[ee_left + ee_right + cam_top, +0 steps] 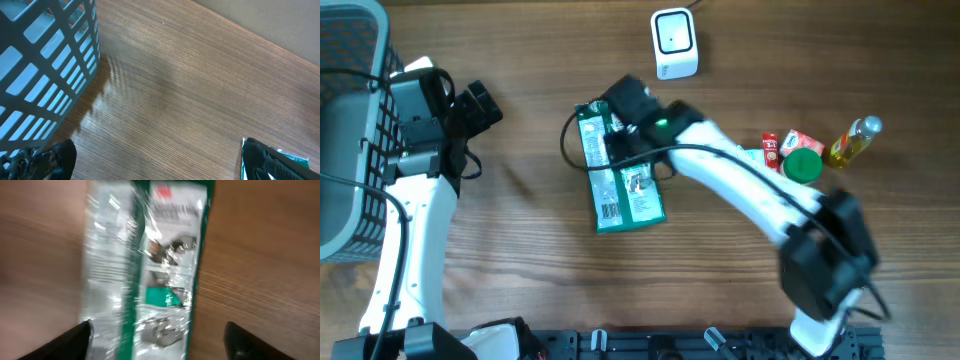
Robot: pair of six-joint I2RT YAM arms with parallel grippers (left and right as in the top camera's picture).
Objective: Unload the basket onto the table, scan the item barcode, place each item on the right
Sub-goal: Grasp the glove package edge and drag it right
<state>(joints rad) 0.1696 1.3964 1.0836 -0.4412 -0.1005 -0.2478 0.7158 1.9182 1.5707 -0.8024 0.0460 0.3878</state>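
Overhead, scanner (674,42) beyond packet (630,197) (blurred, probably flat); right end effector (160,340) apart above.

**Fig.** Overhead view. Packet (623,190) flat on table (520,270), frame ctr. Scanner (674,44) above it, top ctr. Basket (350,60) at left edge, w/ left gripper (490,108) just beside it. Right gripper (612,135) over packet's upper end. Mid-right, clustered: sachet (771,150), carton (802,140), round tub (803,167), bottle (853,142), all well apart from packet
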